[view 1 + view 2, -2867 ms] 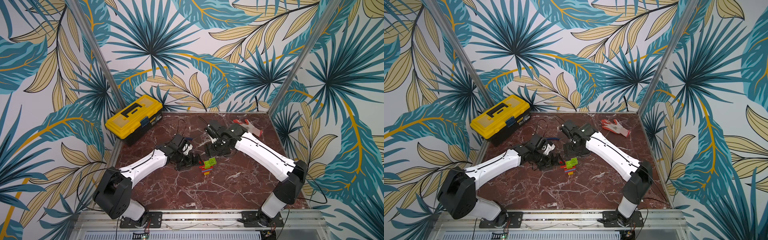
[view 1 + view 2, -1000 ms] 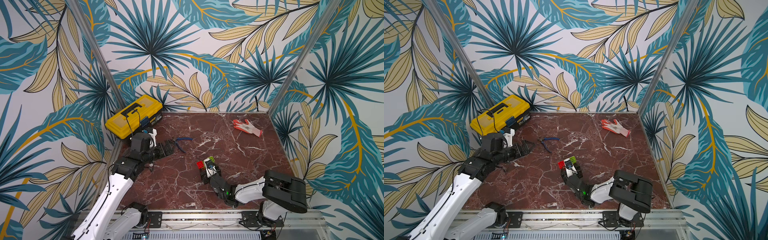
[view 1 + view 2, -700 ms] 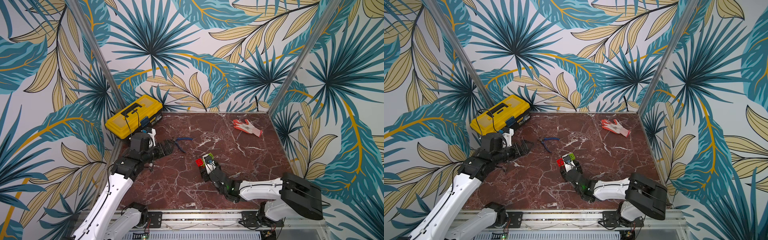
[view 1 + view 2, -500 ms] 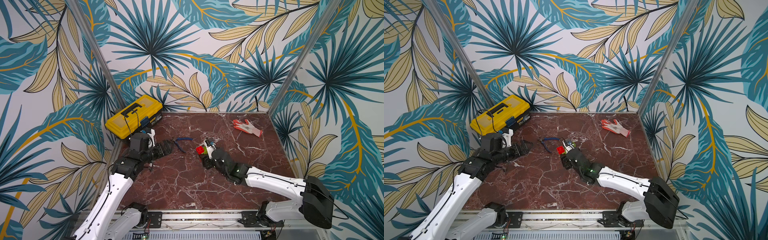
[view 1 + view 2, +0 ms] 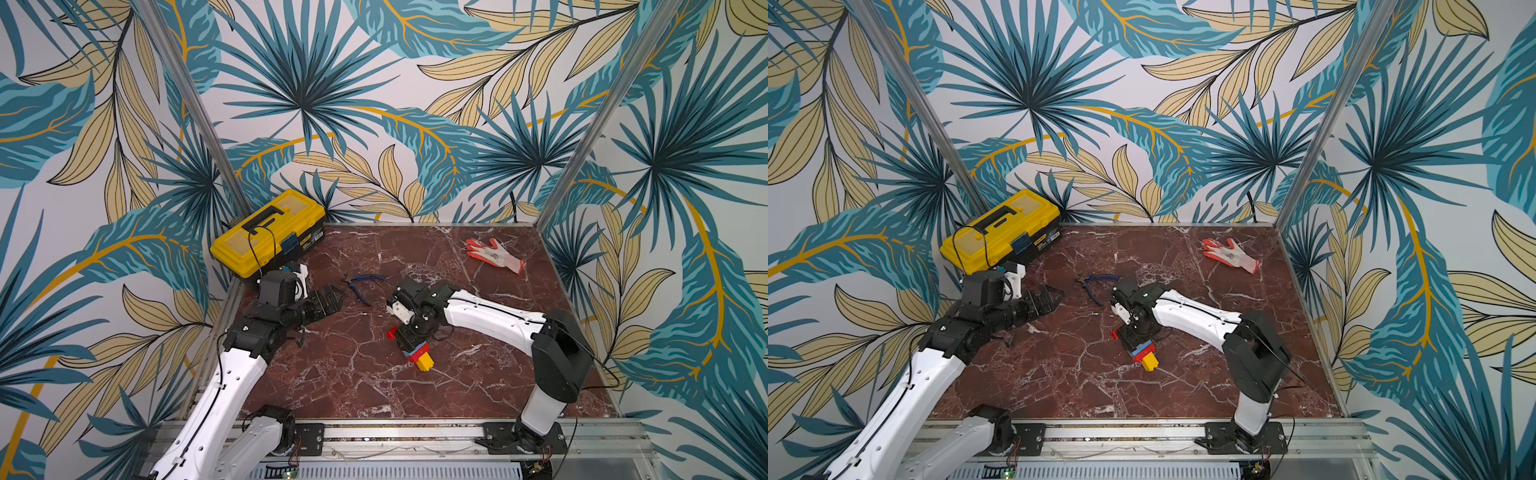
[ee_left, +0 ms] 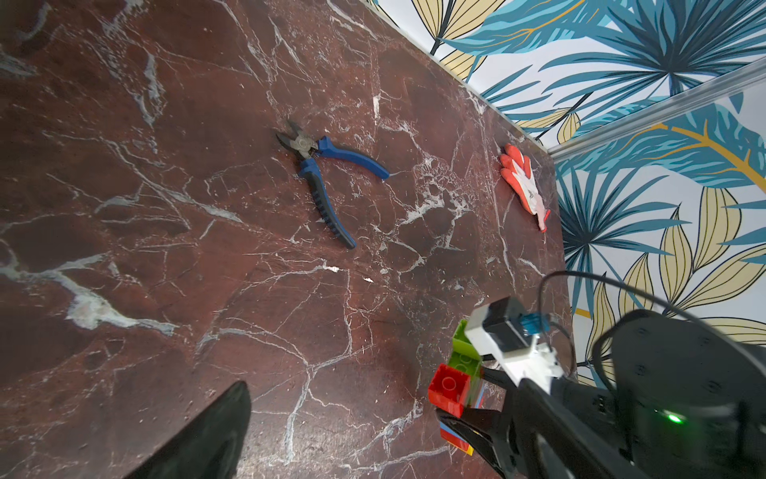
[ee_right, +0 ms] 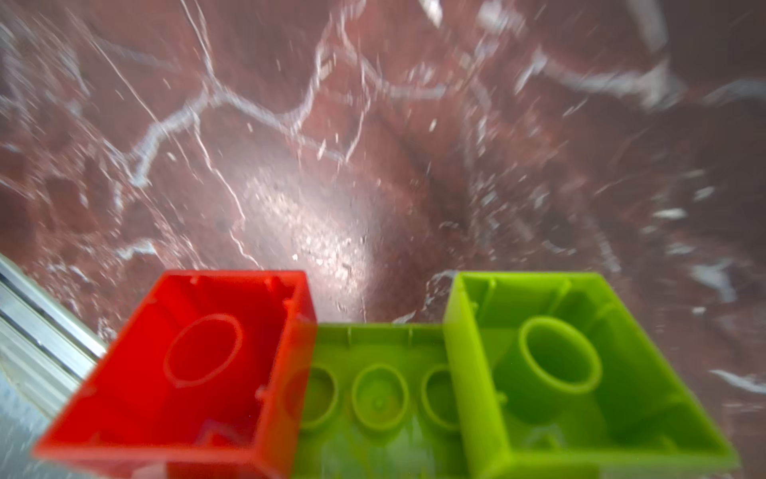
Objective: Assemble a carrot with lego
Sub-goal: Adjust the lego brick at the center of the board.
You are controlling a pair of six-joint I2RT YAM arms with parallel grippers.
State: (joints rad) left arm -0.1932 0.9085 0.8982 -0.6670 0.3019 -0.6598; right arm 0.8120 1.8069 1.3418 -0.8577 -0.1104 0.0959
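Observation:
The carrot (image 5: pixel 419 358) is a small stack of lego with its yellow tip (image 5: pixel 1149 362) pointing toward the table's front, red and blue bands behind it, low over the marble. My right gripper (image 5: pixel 410 338) is shut on its upper part from above. In the left wrist view the carrot's red top brick (image 6: pixel 449 387) and lime-green bricks (image 6: pixel 466 361) stick out between the right gripper's black fingers (image 6: pixel 476 427). The right wrist view shows the hollow undersides of the red brick (image 7: pixel 199 365) and the lime brick (image 7: pixel 559 373). My left gripper (image 5: pixel 334 297) hangs open and empty at the left.
A yellow toolbox (image 5: pixel 266 232) stands at the back left corner. Blue-handled pliers (image 5: pixel 365 283) lie between the two grippers. An orange and white glove (image 5: pixel 494 254) lies at the back right. A metal rail (image 5: pixel 395 432) runs along the front edge.
The right arm has swung its elbow inward and carried the carrot back toward the front, yellow tip now showing. The left arm has barely moved.

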